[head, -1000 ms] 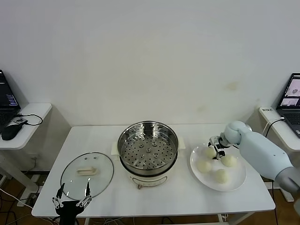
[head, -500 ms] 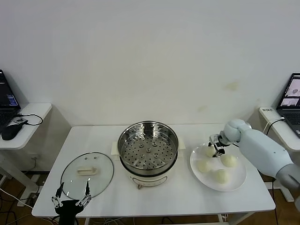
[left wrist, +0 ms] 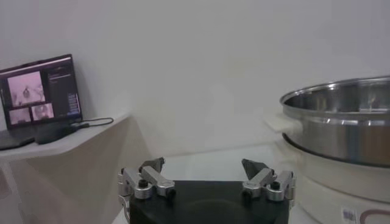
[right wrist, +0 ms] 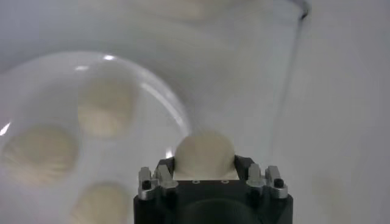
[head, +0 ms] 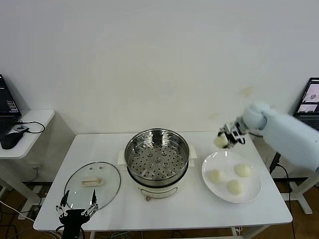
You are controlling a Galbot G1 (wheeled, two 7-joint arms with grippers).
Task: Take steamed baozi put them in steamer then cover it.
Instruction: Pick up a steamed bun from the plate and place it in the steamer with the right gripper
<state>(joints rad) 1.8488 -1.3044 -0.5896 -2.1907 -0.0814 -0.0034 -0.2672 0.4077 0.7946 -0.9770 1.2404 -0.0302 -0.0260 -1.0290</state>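
My right gripper (head: 225, 139) is shut on one steamed baozi (head: 221, 141), held in the air above the far left edge of the white plate (head: 254, 191). In the right wrist view the cream bun (right wrist: 204, 152) fills the space between the fingers. Three more baozi (head: 216, 176) (head: 242, 170) (head: 235, 186) lie on the plate. The steamer (head: 157, 158) stands at the table's middle, uncovered, its perforated tray bare. The cover (head: 93, 185), a glass lid with a cream handle, lies flat on the table to the steamer's left. My left gripper (head: 77, 210) stands open at the front table edge by the lid.
The steamer's steel wall (left wrist: 341, 122) rises close beside the left gripper (left wrist: 204, 165). A side table with a laptop and mouse (head: 11, 140) stands far left. Another laptop (head: 312, 98) sits on a stand far right. A white wall backs the table.
My right gripper closed on a baozi at the plate's far left and lifted it clear of the plate. The left gripper stayed almost still at the table's front edge.
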